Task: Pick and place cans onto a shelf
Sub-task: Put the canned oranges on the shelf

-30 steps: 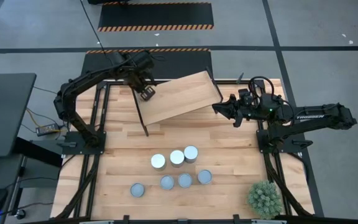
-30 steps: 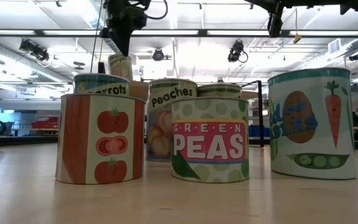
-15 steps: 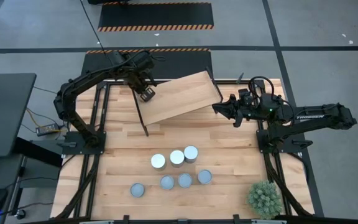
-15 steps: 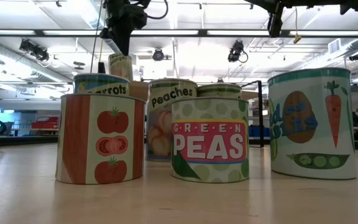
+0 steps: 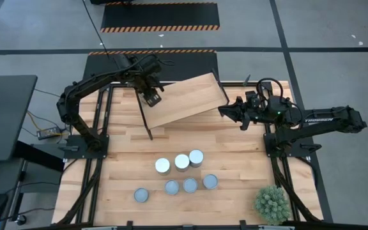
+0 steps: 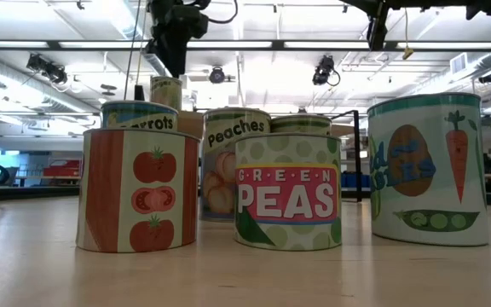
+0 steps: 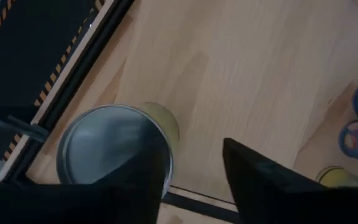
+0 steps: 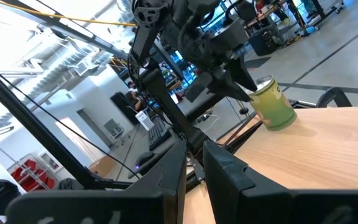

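L gripper [image 5: 151, 97] is hovering over the far-left end of the shelf [image 5: 190, 97], right above the yellow-green can [image 8: 272, 102] standing upright there near the plank's edge. In the L wrist view the fingers [image 7: 257, 177] are standing apart w/ the can's silver lid [image 7: 114, 149] under and slightly to one side of the gap, not pinched; in the R wrist view the fingertips are sitting at the can's rim, so contact can't be ruled out. Looks like release is underway; can's long axis is vertical, so the exit move is prob straight up, no sideways drag. R gripper [image 5: 230, 112] is waiting just off the shelf's right end, fingers nearly pressed together, holding nothing. Seven more cans [image 5: 181, 161] are sitting clustered on the table [image 5: 126, 153], well apart from both arms. High view is hiding the placed can under the L wrist; R wrist view is showing its side label, low view only a sliver behind the front tins.
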Motion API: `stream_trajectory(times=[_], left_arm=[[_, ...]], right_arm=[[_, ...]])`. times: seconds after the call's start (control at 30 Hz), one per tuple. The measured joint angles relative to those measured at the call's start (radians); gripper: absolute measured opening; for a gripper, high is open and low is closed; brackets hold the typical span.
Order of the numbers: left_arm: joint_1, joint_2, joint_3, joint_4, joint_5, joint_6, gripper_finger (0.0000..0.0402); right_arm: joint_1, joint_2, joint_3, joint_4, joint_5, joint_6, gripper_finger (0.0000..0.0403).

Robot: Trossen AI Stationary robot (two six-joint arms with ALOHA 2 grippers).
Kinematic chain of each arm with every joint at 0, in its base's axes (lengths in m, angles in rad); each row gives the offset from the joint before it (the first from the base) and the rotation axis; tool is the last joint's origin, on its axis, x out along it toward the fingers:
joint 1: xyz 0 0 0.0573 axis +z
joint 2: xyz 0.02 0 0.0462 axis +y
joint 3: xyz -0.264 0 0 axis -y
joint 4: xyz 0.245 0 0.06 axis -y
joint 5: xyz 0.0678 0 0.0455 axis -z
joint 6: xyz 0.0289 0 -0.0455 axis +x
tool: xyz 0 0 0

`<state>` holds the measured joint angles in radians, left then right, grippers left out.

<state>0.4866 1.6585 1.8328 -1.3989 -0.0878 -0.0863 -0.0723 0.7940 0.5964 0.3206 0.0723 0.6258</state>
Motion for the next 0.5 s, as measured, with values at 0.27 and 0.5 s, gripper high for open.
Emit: stream_trajectory(times=[0.27,0.5], left_arm=[[0.0,0.0,0.02,0.01,-0.004,0.068,0.019],[0.008,-0.003,0.169,0.001,-0.09,0.145,0.0181]], right_arm=[[0.0,0.0,0.0,-0.001,0.0,0.0,0.0062],[0.0,0.0,0.0,-0.001,0.0,0.001,0.0062]])
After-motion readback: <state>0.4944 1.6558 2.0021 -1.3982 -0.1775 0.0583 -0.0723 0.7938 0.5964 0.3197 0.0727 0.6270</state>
